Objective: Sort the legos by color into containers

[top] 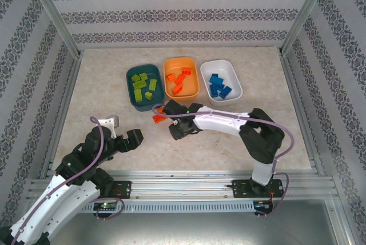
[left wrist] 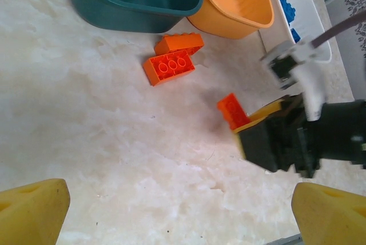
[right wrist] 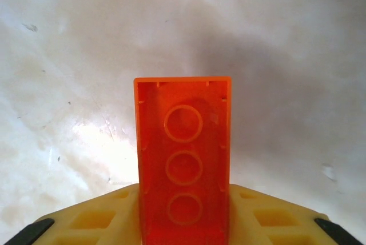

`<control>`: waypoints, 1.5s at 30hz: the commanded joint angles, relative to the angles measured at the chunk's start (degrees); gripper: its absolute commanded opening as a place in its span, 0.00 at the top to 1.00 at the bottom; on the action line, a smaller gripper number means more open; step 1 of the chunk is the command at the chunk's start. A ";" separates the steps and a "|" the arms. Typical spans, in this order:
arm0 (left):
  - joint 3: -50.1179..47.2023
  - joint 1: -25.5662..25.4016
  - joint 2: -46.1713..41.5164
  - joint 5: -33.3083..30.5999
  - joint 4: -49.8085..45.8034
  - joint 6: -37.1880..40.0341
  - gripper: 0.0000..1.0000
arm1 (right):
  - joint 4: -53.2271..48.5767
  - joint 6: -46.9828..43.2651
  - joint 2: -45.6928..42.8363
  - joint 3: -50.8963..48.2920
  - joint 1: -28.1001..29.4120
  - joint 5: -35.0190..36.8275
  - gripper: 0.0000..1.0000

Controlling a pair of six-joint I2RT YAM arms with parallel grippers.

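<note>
Patterned walls (top: 171, 16), pale marbled tabletop (top: 103, 96)

The left arm (top: 43, 208) and right arm (top: 220, 122) are built of glossy white plastic link shells between rounded matte-black joint housings. A lilac-grey sheathed cable (top: 100, 136) runs along each. Black base plates (top: 254, 187) are fixed on the silver aluminium rail (top: 183, 183). The left gripper (left wrist: 180, 216) and right gripper (right wrist: 183, 228) have yellow plastic fingers (right wrist: 91, 222) with moulded rectangular recesses, mounted on black carriers.

Marbled table (top: 103, 88) carries teal tub (top: 129, 83), orange tub (top: 195, 88), white tub (top: 238, 87) and two loose orange bricks (left wrist: 169, 68)
</note>
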 commanded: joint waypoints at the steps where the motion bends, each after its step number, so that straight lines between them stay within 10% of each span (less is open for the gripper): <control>1: -0.36 0.24 0.54 0.17 0.04 1.06 0.00 | -0.07 1.30 -6.59 -1.82 -2.29 -1.62 0.61; 11: -3.61 0.24 2.45 3.52 5.06 -0.67 0.00 | 0.21 0.75 -16.22 0.40 -16.66 -10.65 0.62; 20: -5.25 0.24 9.30 7.46 9.84 -0.73 0.00 | 3.52 3.45 -1.11 16.81 -26.59 -22.73 0.63; 45: -7.19 1.14 14.38 11.99 14.68 -1.31 0.00 | 2.79 7.45 19.40 31.50 -29.73 -24.44 0.62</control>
